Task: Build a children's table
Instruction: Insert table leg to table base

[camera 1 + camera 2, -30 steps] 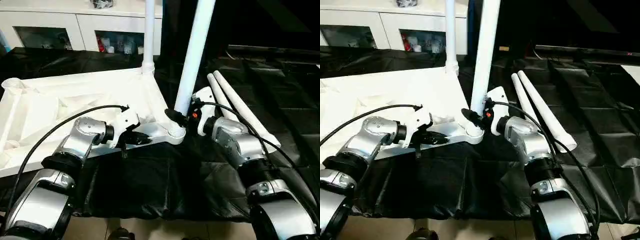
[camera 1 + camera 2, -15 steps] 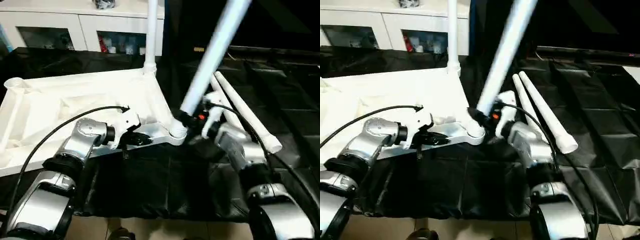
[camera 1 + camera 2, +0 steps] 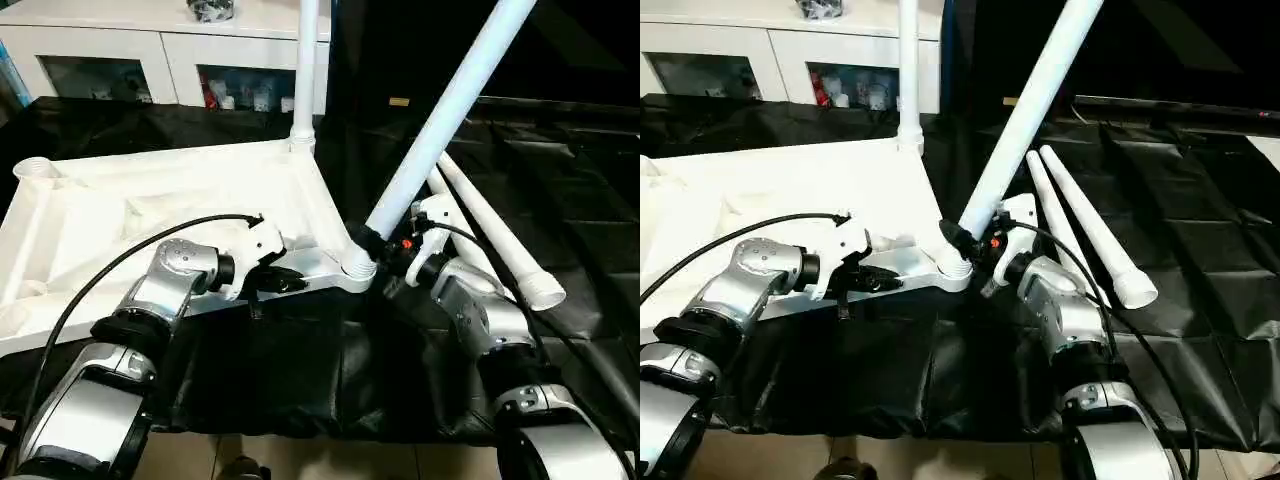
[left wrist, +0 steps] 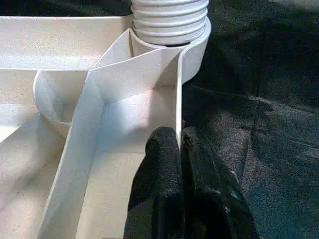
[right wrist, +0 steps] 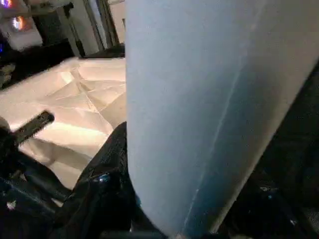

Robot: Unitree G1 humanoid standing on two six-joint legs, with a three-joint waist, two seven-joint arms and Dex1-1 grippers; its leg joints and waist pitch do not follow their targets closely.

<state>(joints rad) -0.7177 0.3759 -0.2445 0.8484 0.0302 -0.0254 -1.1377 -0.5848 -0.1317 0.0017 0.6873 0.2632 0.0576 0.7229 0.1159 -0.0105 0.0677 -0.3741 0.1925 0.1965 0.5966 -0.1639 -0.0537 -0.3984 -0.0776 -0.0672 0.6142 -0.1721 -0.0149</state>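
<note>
Your left gripper (image 4: 179,149) is pinched shut on the thin outer wall of the upturned tabletop (image 3: 150,215), which lies ribbed side up on the black-covered bench (image 3: 560,150). Just ahead of that gripper along the same wall sits the near corner socket (image 4: 192,55), with no leg on its ribbed thread yet. Your right gripper (image 3: 375,243) is closed around the base of a leg (image 3: 440,120), just above the socket, with its jaws about half apart to span the tube. The leg leans markedly away from the tabletop toward your right arm instead of standing square. One fitted leg (image 3: 303,70) stands upright in the socket beyond the left gripper, on the far side of the tabletop. Two spare legs (image 3: 500,235) lie on the bench just beyond the right gripper. The main risk is the lean: pushing or turning the leg at this angle is likely to jam it crooked. Side load may also drag the tabletop, because the left gripper holds only a thin wall that could slip free. A wide swing could knock the spare legs.
</note>
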